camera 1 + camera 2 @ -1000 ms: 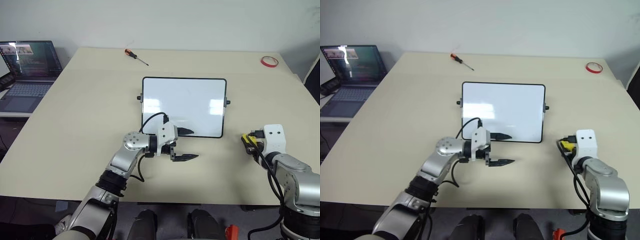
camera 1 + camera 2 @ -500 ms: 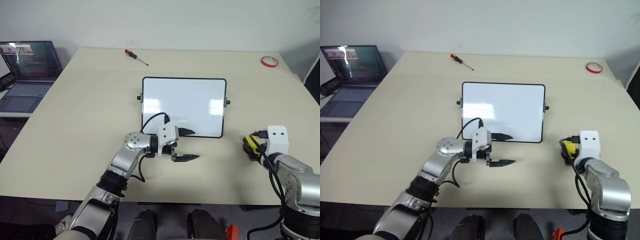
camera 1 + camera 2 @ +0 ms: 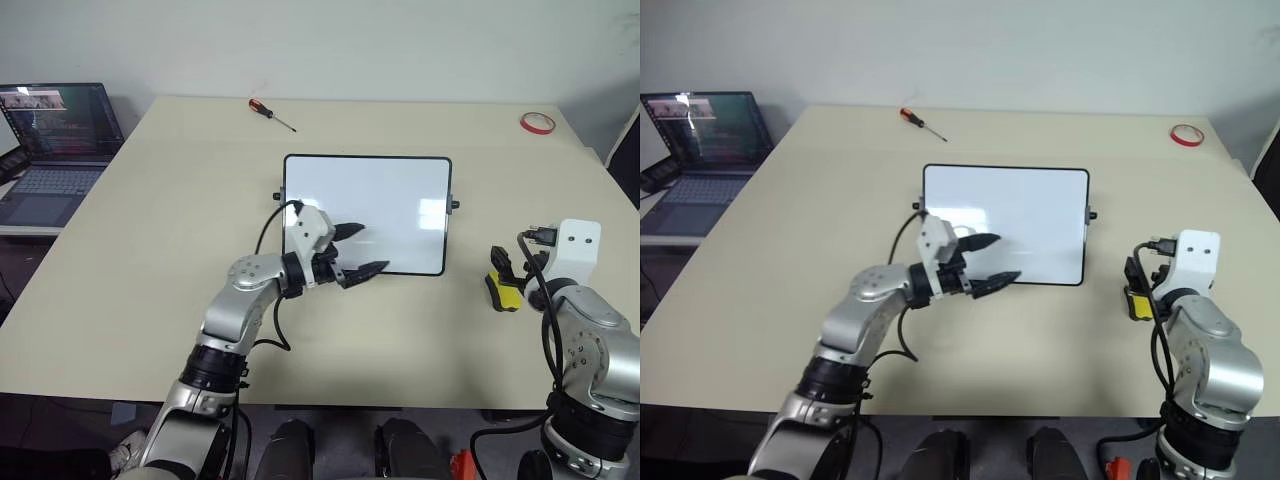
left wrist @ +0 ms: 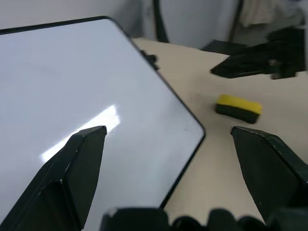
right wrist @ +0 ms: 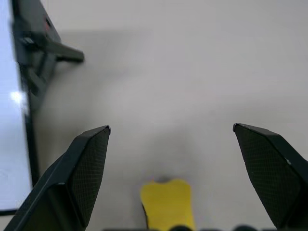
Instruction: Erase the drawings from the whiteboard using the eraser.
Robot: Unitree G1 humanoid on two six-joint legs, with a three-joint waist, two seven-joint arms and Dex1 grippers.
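Observation:
The whiteboard (image 3: 380, 200) lies flat in the middle of the table; its face is plain white with glare patches, and the drawings are too faint to make out. My left gripper (image 3: 373, 247) hovers open over the board's near edge, nothing between its fingers. The yellow eraser (image 3: 503, 291) with its black underside lies on the table to the right of the board, also seen as a small block (image 4: 239, 107). Just above it, my right gripper (image 5: 171, 127) stands wide open, apart from the eraser (image 5: 166, 202).
A red-handled screwdriver (image 3: 272, 112) lies at the far side of the table and a red tape ring (image 3: 537, 122) at the far right corner. A laptop (image 3: 55, 140) stands open on a lower surface to the left. Small black knobs stick out from both of the board's short sides.
My right gripper opened, let go of the eraser and rose; the eraser now lies on the table. My left gripper lifted and swung over the board's near edge.

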